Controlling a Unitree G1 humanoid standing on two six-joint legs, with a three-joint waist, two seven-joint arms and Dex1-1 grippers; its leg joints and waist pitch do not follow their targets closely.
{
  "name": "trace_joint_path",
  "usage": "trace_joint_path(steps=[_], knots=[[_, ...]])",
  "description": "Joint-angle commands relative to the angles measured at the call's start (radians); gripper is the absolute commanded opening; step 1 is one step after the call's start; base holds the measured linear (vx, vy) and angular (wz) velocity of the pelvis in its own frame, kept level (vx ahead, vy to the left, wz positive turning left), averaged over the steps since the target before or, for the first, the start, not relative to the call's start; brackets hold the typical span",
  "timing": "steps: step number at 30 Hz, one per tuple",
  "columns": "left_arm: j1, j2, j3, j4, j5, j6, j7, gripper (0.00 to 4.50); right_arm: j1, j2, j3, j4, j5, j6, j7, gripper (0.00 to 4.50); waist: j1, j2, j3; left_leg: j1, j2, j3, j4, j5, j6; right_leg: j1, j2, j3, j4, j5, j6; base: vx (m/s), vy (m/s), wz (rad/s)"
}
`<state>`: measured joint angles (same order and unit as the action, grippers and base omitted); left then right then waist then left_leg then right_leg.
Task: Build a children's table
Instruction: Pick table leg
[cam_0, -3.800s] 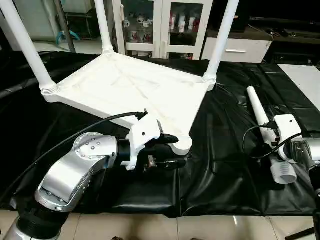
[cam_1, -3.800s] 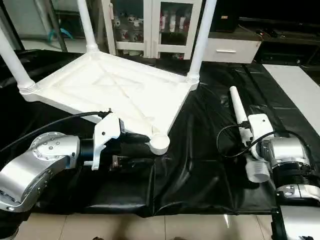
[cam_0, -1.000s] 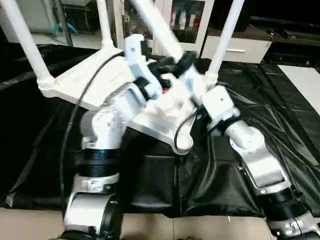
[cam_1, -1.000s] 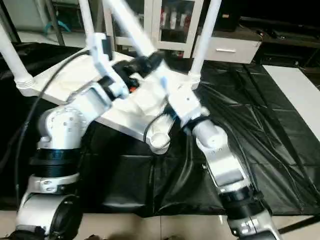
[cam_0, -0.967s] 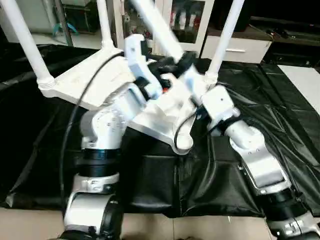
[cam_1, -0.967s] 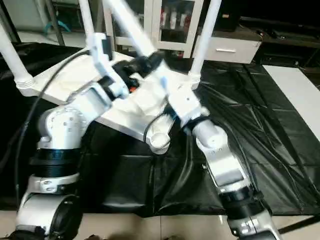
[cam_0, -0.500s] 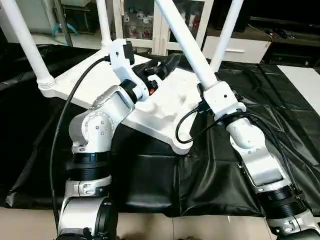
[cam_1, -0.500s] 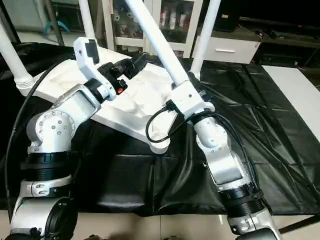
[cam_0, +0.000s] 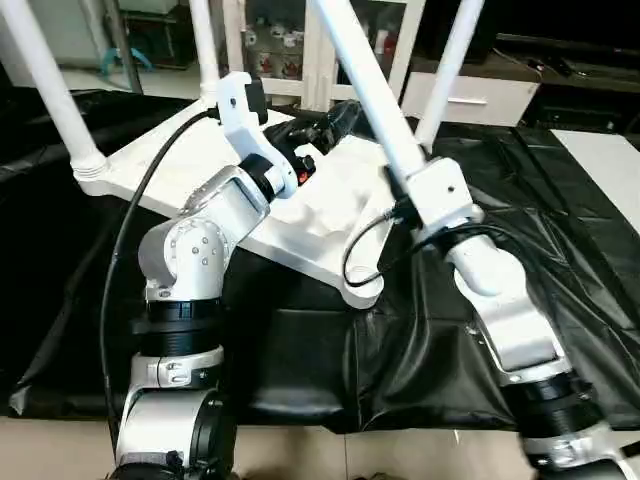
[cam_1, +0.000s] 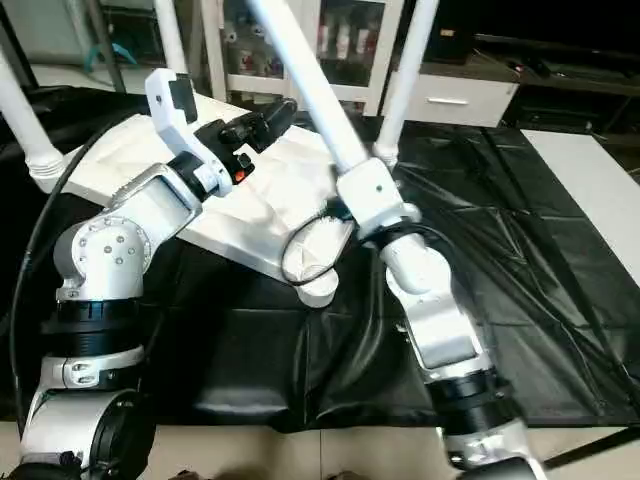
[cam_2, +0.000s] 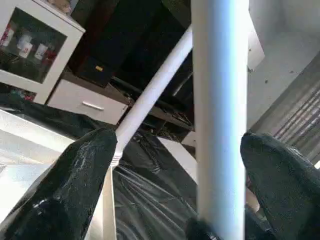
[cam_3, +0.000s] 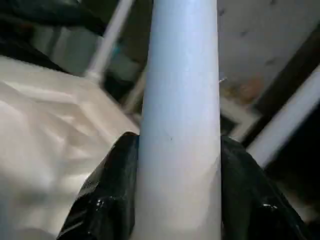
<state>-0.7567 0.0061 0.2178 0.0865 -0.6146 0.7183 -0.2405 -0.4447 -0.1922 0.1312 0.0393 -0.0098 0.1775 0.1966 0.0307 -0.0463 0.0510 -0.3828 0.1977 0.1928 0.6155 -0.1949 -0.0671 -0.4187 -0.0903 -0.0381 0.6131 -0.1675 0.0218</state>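
Note:
The children's table lies upside down on a black sheet, its white ribbed tabletop (cam_0: 150, 160) facing up. Three white legs stand in corner sockets, at the left (cam_0: 50, 90), the back (cam_0: 205, 40) and the back right (cam_0: 455, 50). The near corner socket (cam_0: 365, 292) is empty. My right gripper (cam_3: 180, 145) is shut on the fourth leg (cam_0: 365, 80), holding it slanted above the tabletop's near right side. My left gripper (cam_2: 177, 140) is raised over the tabletop and open, with that leg (cam_2: 220, 100) passing between its fingers (cam_2: 80, 190) without touching them.
The black sheet (cam_0: 580, 230) spreads wide around the tabletop. A flat white board (cam_0: 610, 150) lies at the right edge. A glass-door cabinet (cam_0: 275, 50) and a low white drawer unit (cam_0: 490, 100) stand behind. Pale floor tiles run along the near edge.
My right arm has lifted the held leg from beside the table and brought it over the tabletop at a slant. My left gripper has lifted a little beside the leg and stayed open.

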Motion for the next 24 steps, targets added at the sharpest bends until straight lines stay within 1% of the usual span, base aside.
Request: trace_joint_path(steps=[1, 2, 3, 4, 5, 6, 7, 8, 9, 10, 11, 12, 14, 17, 21, 22, 23, 24], knots=[[0.001, 0.022, -0.015, -0.012, -0.003, 0.017, -0.02, 4.5, -0.025, 0.001, -0.128, -0.048, 0.247, 0.15, 0.124, 1.83, -0.005, 0.01, -0.074, 0.022, 0.016, -0.006, -0.067, -0.138, 0.062, 0.058, -0.016, 0.026, -0.049, -0.017, -0.218, 0.0, 0.0, 0.0], [0.007, 0.029, -0.015, -0.022, -0.009, 0.025, -0.027, 4.5, -0.031, -0.005, -0.16, -0.054, 0.32, 0.206, 0.167, 1.82, -0.003, 0.015, -0.075, 0.024, 0.017, -0.008, -0.068, -0.139, 0.069, 0.061, -0.015, 0.024, -0.046, 0.001, -0.228, 0.0, 0.0, 0.0], [0.014, 0.038, -0.014, -0.034, -0.017, 0.036, -0.036, 4.5, -0.036, -0.024, -0.196, -0.06, 0.402, 0.269, 0.229, 1.82, 0.0, 0.015, -0.076, 0.025, 0.019, -0.008, -0.066, -0.132, 0.068, 0.059, -0.018, 0.025, -0.046, 0.009, -0.233, 0.0, 0.0, 0.0], [0.017, 0.042, -0.012, -0.041, -0.025, 0.044, -0.042, 4.5, -0.037, -0.049, -0.215, -0.061, 0.45, 0.301, 0.281, 1.82, 0.003, 0.018, -0.076, 0.024, 0.02, -0.01, -0.066, -0.119, 0.066, 0.062, -0.019, 0.024, -0.044, 0.024, -0.246, 0.0, 0.0, 0.0], [0.017, 0.044, -0.012, -0.043, -0.03, 0.048, -0.046, 4.5, -0.038, -0.068, -0.229, -0.062, 0.489, 0.343, 0.319, 1.82, 0.006, 0.015, -0.076, 0.022, 0.02, -0.008, -0.064, -0.098, 0.063, 0.063, -0.02, 0.024, -0.044, 0.039, -0.255, 0.0, 0.0, 0.0], [0.017, 0.046, -0.014, -0.043, -0.034, 0.053, -0.052, 4.5, -0.034, -0.104, -0.244, -0.065, 0.538, 0.382, 0.386, 1.82, 0.005, 0.013, -0.075, 0.022, 0.017, -0.005, -0.064, -0.101, 0.067, 0.065, -0.018, 0.024, -0.044, 0.039, -0.261, 0.0, 0.0, 0.0], [0.015, 0.045, -0.016, -0.043, -0.038, 0.056, -0.054, 4.5, -0.031, -0.127, -0.262, -0.068, 0.584, 0.424, 0.428, 1.82, 0.011, 0.014, -0.073, 0.024, 0.019, -0.005, -0.064, -0.104, 0.068, 0.064, -0.02, 0.025, -0.047, 0.024, -0.264, 0.0, 0.0, 0.0], [0.011, 0.041, -0.017, -0.042, -0.042, 0.059, -0.054, 4.5, -0.027, -0.151, -0.278, -0.075, 0.634, 0.462, 0.47, 1.82, 0.013, 0.012, -0.074, 0.021, 0.018, -0.004, -0.064, -0.102, 0.066, 0.067, -0.024, 0.025, -0.049, 0.004, -0.265, 0.0, 0.0, 0.0], [0.009, 0.039, -0.019, -0.041, -0.043, 0.061, -0.055, 4.5, -0.025, -0.161, -0.286, -0.079, 0.655, 0.478, 0.483, 1.82, 0.014, 0.01, -0.074, 0.019, 0.019, -0.006, -0.064, -0.102, 0.064, 0.067, -0.027, 0.025, -0.05, -0.023, -0.266, 0.0, 0.0, 0.0], [0.009, 0.039, -0.019, -0.04, -0.043, 0.061, -0.055, 4.5, -0.024, -0.162, -0.287, -0.08, 0.658, 0.48, 0.485, 1.82, 0.014, 0.009, -0.073, 0.019, 0.019, -0.005, -0.064, -0.106, 0.062, 0.065, -0.027, 0.025, -0.053, -0.038, -0.265, 0.0, 0.0, 0.0], [0.007, 0.037, -0.022, -0.038, -0.042, 0.06, -0.056, 4.5, -0.023, -0.168, -0.29, -0.084, 0.668, 0.491, 0.491, 1.82, 0.013, 0.005, -0.073, 0.019, 0.02, -0.004, -0.065, -0.115, 0.054, 0.064, -0.029, 0.024, -0.058, -0.073, -0.26, 0.0, 0.0, 0.0], [0.005, 0.036, -0.026, -0.034, -0.04, 0.057, -0.056, 4.5, -0.022, -0.177, -0.293, -0.092, 0.682, 0.513, 0.501, 1.82, 0.013, 0.006, -0.072, 0.018, 0.019, -0.006, -0.066, -0.117, 0.049, 0.064, -0.029, 0.024, -0.058, -0.09, -0.256, 0.0, 0.0, 0.0], [0.001, 0.033, -0.029, -0.025, -0.038, 0.052, -0.055, 4.5, -0.022, -0.18, -0.297, -0.105, 0.709, 0.546, 0.505, 1.82, 0.013, 0.007, -0.072, 0.019, 0.02, -0.007, -0.067, -0.132, 0.033, 0.061, -0.029, 0.024, -0.063, -0.136, -0.236, 0.0, 0.0, 0.0], [0.0, 0.031, -0.031, -0.023, -0.038, 0.051, -0.054, 4.5, -0.026, -0.178, -0.301, -0.104, 0.726, 0.561, 0.5, 1.82, 0.012, 0.006, -0.071, 0.019, 0.02, -0.007, -0.068, -0.148, 0.019, 0.057, -0.029, 0.023, -0.068, -0.176, -0.22, 0.0, 0.0, 0.0], [-0.005, 0.028, -0.029, -0.023, -0.04, 0.053, -0.053, 4.5, -0.027, -0.179, -0.294, -0.112, 0.736, 0.583, 0.499, 1.82, 0.012, 0.006, -0.073, 0.017, 0.019, -0.009, -0.068, -0.134, 0.013, 0.057, -0.028, 0.023, -0.066, -0.164, -0.212, 0.0, 0.0, 0.0], [-0.005, 0.028, -0.029, -0.023, -0.042, 0.053, -0.053, 4.5, -0.025, -0.18, -0.29, -0.117, 0.734, 0.585, 0.498, 1.82, 0.012, 0.005, -0.072, 0.016, 0.019, -0.008, -0.068, -0.128, 0.014, 0.058, -0.028, 0.022, -0.066, -0.158, -0.212, 0.0, 0.0, 0.0], [-0.007, 0.025, -0.026, -0.021, -0.046, 0.052, -0.052, 4.5, -0.021, -0.181, -0.277, -0.123, 0.709, 0.568, 0.49, 1.82, 0.012, 0.005, -0.074, 0.017, 0.019, -0.008, -0.068, -0.119, 0.016, 0.057, -0.028, 0.022, -0.064, -0.144, -0.214, 0.0, 0.0, 0.0], [-0.008, 0.024, -0.025, -0.019, -0.048, 0.051, -0.052, 4.5, -0.017, -0.184, -0.251, -0.126, 0.659, 0.531, 0.476, 1.82, 0.013, 0.006, -0.074, 0.017, 0.019, -0.008, -0.067, -0.114, 0.016, 0.057, -0.028, 0.022, -0.064, -0.137, -0.216, 0.0, 0.0, 0.0]])
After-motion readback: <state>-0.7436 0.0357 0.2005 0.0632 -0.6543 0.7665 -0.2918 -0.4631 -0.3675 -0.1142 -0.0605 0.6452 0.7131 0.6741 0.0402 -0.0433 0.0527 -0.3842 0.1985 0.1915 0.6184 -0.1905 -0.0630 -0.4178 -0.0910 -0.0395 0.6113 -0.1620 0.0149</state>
